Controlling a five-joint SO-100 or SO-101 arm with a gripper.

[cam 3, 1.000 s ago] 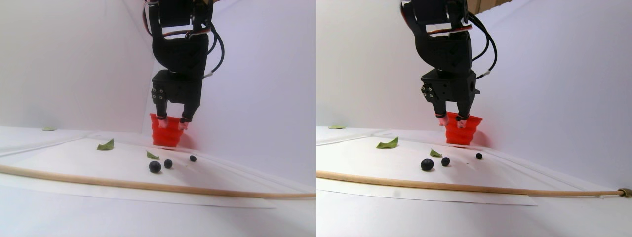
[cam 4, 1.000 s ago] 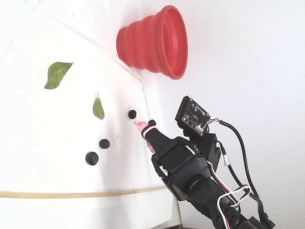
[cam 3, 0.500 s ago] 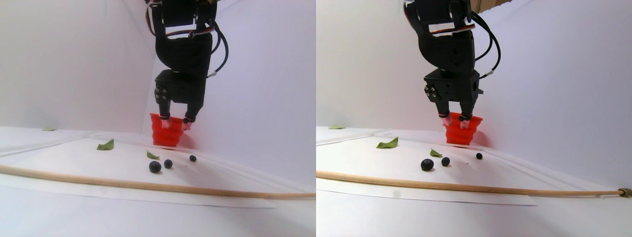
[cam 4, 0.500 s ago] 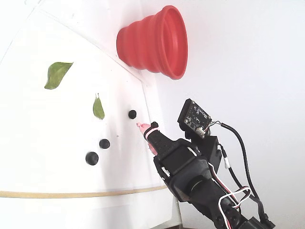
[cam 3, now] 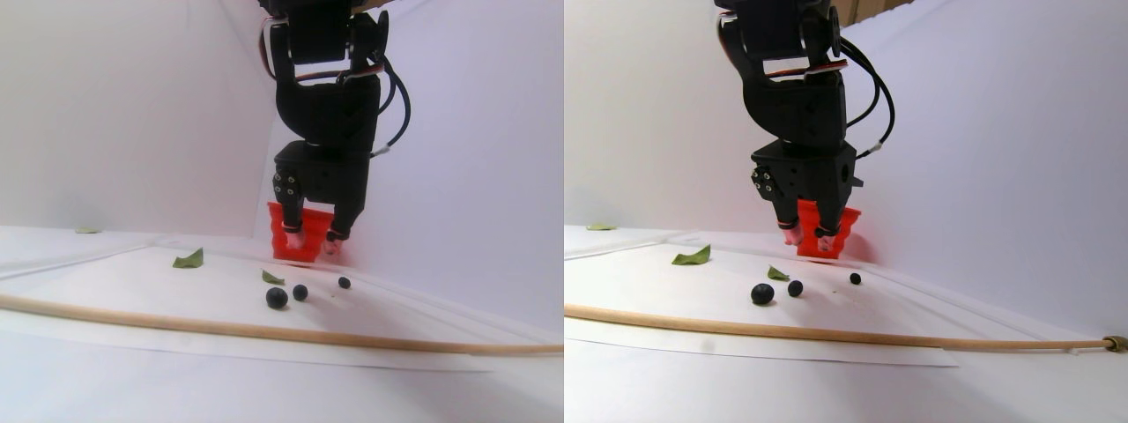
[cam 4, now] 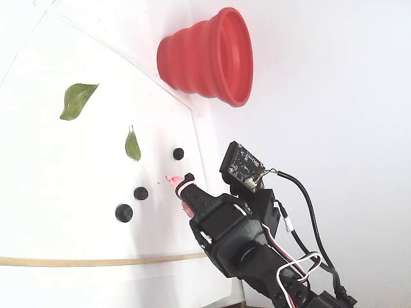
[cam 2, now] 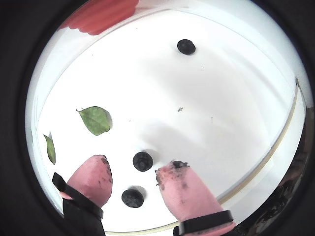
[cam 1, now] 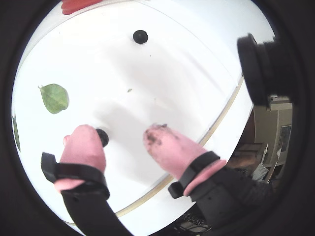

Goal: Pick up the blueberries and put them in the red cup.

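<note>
Three dark blueberries (cam 3: 277, 298) lie on the white sheet; in the fixed view they sit in a diagonal row (cam 4: 140, 193). The red cup (cam 4: 205, 58) stands beyond them by the wall, partly behind the arm in the stereo pair view (cam 3: 304, 256). My gripper (cam 2: 135, 167) is open, its pink fingertips (cam 2: 177, 182) pointing down above the sheet. In a wrist view two berries (cam 2: 132, 197) show in the gap between the fingers and the third (cam 2: 186, 46) lies farther off. Nothing is held. In the fixed view the gripper (cam 4: 180, 178) hangs just right of the middle berry.
Two green leaves (cam 4: 77, 99) (cam 4: 132, 146) lie left of the berries. A long wooden stick (cam 3: 264, 332) crosses the sheet in front of them. White walls close in behind and beside the cup.
The gripper has dropped lower and shifted away from the cup toward the berries. Its jaws stay open. The berries, leaves and cup have not moved.
</note>
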